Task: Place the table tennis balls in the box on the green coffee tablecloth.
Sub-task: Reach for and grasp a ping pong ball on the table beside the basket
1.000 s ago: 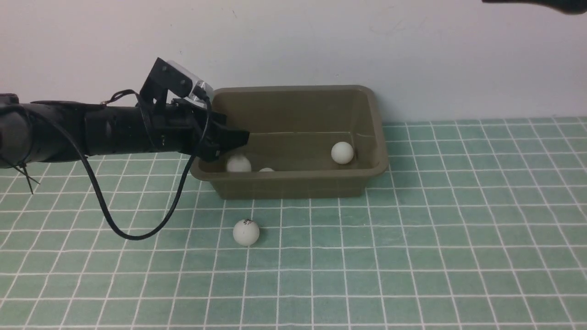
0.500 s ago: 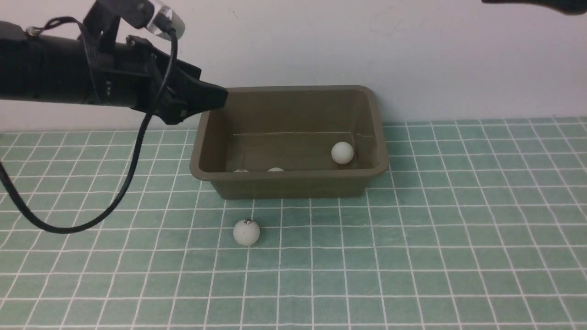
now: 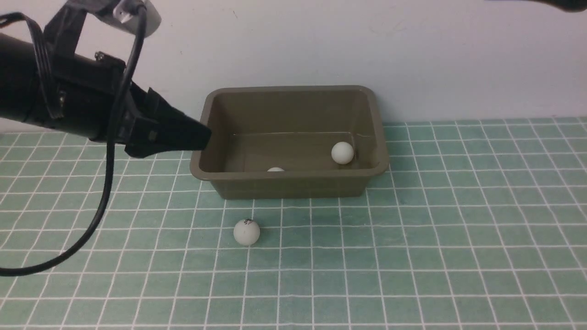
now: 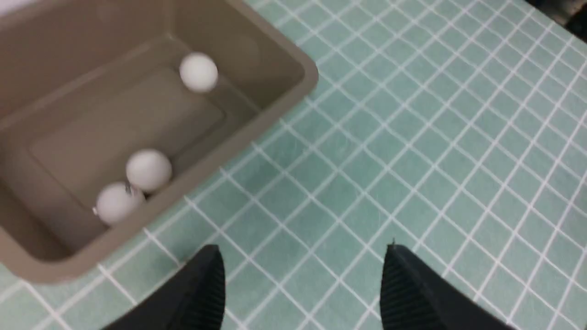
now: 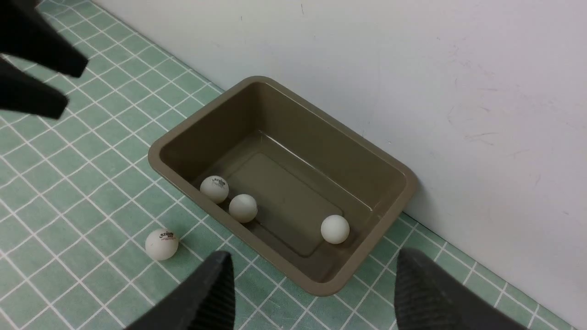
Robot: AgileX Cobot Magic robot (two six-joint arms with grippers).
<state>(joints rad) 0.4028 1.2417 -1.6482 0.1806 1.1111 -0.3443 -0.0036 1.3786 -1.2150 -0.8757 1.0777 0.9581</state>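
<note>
The olive-brown box point(image 3: 293, 185) stands on the green coffee tablecloth point(image 3: 412, 256) against the wall. Three table tennis balls lie inside it: two together point(image 5: 214, 189) point(image 5: 242, 207) by the front wall and one point(image 5: 335, 228) near the right end. A fourth ball point(image 3: 246, 231) rests on the cloth just in front of the box. My left gripper point(image 3: 202, 135) hovers beside the box's left end, open and empty, its jaws wide over the cloth point(image 4: 302, 256). My right gripper point(image 5: 312, 261) hangs high off to the right of the box, open with nothing between its fingers.
A pale wall point(image 3: 412, 55) rises right behind the box. The left arm's black cable point(image 3: 103, 201) loops down over the cloth at the left. A dark sliver of the right arm point(image 3: 562, 4) shows at the top right corner.
My left gripper has risen out of the box's left end and drawn back to the left. The ball that lay under it has sunk behind the front wall. The right arm has not moved.
</note>
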